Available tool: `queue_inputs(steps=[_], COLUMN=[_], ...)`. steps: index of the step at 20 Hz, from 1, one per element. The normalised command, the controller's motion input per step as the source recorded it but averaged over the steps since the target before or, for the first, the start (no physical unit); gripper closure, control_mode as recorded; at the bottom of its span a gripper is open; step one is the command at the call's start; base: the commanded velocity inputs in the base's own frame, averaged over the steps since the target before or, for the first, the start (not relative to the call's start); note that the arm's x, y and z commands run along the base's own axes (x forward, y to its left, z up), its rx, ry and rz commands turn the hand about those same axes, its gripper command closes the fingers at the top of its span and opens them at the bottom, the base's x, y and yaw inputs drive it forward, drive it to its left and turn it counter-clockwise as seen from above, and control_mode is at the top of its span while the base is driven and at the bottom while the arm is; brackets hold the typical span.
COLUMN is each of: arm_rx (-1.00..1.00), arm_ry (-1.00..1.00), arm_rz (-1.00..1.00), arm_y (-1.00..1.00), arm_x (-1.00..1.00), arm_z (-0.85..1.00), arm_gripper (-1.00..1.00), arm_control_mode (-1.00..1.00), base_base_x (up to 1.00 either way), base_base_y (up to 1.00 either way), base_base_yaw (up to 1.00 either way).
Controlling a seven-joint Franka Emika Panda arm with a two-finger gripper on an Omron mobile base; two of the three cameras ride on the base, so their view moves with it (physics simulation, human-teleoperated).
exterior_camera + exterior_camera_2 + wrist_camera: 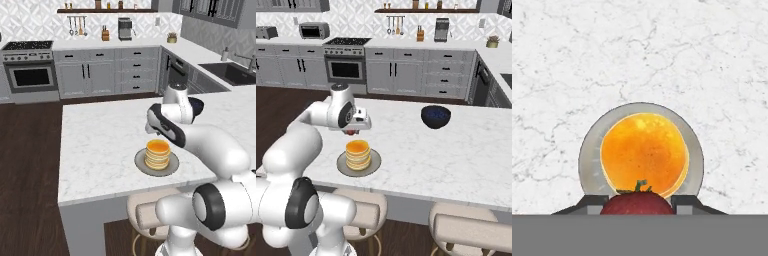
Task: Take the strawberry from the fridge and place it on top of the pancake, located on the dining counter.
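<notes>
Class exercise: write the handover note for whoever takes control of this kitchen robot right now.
Gripper: shut on the strawberry, hanging above the pancake.
Pancake: stacked on its grey plate on the dining counter, near the front edge.
Done: strawberry brought over to the counter.
Left: lower it onto the top pancake, open the jaws, pull the arm back.

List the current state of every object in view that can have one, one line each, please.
Small red strawberry: gripped between the two fingertips, above the pancakes.
Two-finger gripper: shut on the strawberry, pointing down at the plate.
Golden-orange pancake stack: upright on its plate, top bare.
Flat grey round plate: resting on the counter, holding the stack.
White marble dining counter: carrying plate and bowl.
Dark round bowl: upright, apart from the plate.
</notes>
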Motion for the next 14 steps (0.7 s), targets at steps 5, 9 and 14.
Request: queue_inputs(steps=[5,9,14], arm_rx=[0.0,0.0,0.0], arm_ry=[0.04,0.06,0.06], arm_rz=[0.0,0.0,0.0], arm_y=[0.0,0.0,0.0], arm_x=[0.12,0.03,0.02], arm_z=[-0.33,-0.33,-0.33], arm_gripper=[1.0,1.0,1.0], arm_control_mode=[-1.0,-1.0,-1.0], base_base_x=[0.0,0.0,0.0], base_base_y=[0.0,0.0,0.0], base_base_yaw=[0.0,0.0,0.0])
